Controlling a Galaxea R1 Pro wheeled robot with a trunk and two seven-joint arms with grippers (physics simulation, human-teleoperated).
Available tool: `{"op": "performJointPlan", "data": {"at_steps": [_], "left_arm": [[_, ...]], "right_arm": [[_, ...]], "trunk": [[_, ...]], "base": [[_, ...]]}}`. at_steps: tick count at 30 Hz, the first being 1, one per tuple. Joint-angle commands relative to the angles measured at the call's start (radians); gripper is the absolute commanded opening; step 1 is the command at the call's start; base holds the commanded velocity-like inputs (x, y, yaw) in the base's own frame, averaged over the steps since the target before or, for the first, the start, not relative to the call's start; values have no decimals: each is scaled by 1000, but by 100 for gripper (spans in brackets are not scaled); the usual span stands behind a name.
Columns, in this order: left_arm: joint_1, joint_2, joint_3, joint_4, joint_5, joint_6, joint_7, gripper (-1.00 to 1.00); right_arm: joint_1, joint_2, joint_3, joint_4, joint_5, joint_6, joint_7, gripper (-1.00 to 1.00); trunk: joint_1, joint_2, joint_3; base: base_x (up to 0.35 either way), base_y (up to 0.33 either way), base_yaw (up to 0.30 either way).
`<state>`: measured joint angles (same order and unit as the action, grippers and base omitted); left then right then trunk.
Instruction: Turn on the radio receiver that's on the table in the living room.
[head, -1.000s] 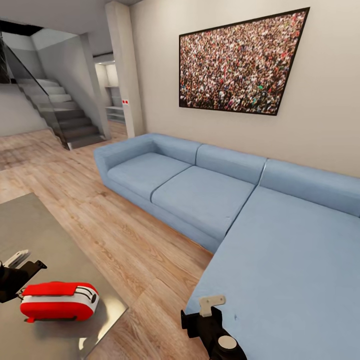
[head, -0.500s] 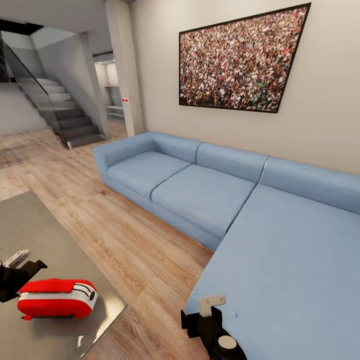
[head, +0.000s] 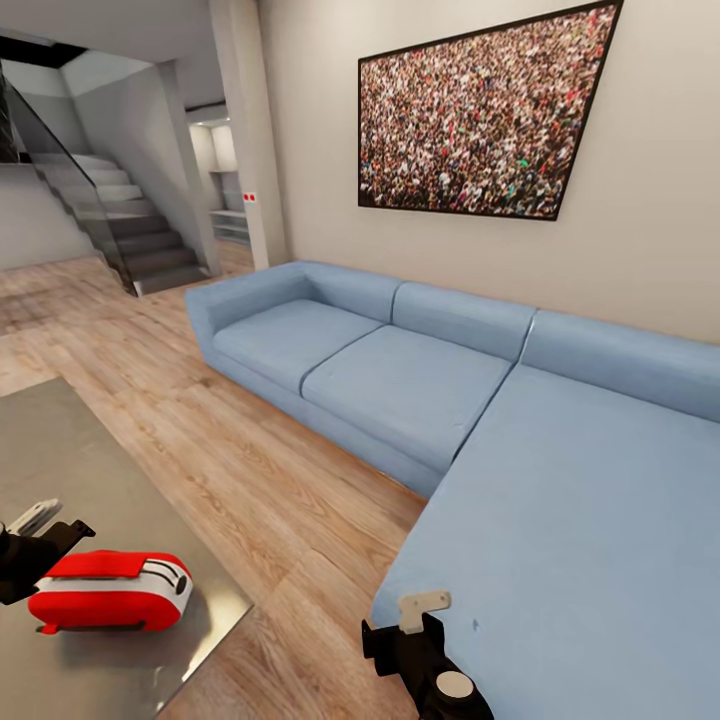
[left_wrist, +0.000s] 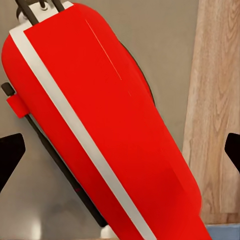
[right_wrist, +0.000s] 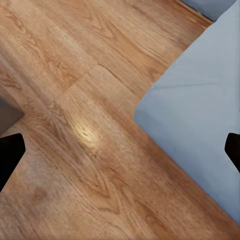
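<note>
While the base stands at the worktop's corner, the left claw (head: 30, 545) hangs at about 8 o'clock in the head view, just beside the radio receiver (head: 108, 591). Fingers spread wide, nothing between them; in the left wrist view the dark tips sit at either edge with the red body (left_wrist: 105, 130) lying slantwise between and below them. Contact with the casing cannot be told.

Radio receiver lies near the corner of the grey worktop (head: 70, 450), white end panel facing 3 o'clock. A small red tab projects from its side in the wrist view.

Right claw (head: 425, 610) at 6 o'clock, idle over the gap between floor (right_wrist: 75, 130) and sofa (head: 560, 500); tips wide apart, empty.

Further off: the sofa's back run from 12 to 3 o'clock, crowd photograph (head: 480, 115) on the wall above, staircase (head: 120, 235) at 10 o'clock.

Judgement: approach done, step in hand is reaching for the switch. Next move likely a short, careful press with the left fingertip on the control, without shoving the light box toward the worktop's edge.
</note>
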<state>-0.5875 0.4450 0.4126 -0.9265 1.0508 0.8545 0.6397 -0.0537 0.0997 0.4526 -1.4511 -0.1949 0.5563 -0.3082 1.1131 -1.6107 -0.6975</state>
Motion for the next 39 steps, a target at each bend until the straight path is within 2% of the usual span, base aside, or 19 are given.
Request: {"op": "performJointPlan", "data": {"at_steps": [1, 23, 27, 34, 39], "left_arm": [[0, 0, 0, 0, 0, 0, 0, 100], [0, 1, 0, 0, 0, 3, 0, 100], [0, 0, 1, 0, 1, 3, -1, 100], [0, 0, 0, -2, 2, 3, -2, 100], [0, -1, 0, -1, 2, 3, -2, 100]], "right_arm": [[0, 0, 0, 0, 0, 0, 0, 100], [0, 0, 1, 0, 0, 0, 0, 100], [0, 0, 2, 0, 0, 0, 1, 100], [0, 0, 41, 0, -5, -2, 0, 100], [0, 0, 43, 0, -5, -3, -1, 100]], "trunk": [[4, -7, -3], [88, -161, -72], [88, -161, -72], [88, -161, -72], [88, -161, -72]], "base": [[0, 0, 0], [0, 0, 0], [0, 0, 0], [0, 0, 0], [0, 0, 0]]}}
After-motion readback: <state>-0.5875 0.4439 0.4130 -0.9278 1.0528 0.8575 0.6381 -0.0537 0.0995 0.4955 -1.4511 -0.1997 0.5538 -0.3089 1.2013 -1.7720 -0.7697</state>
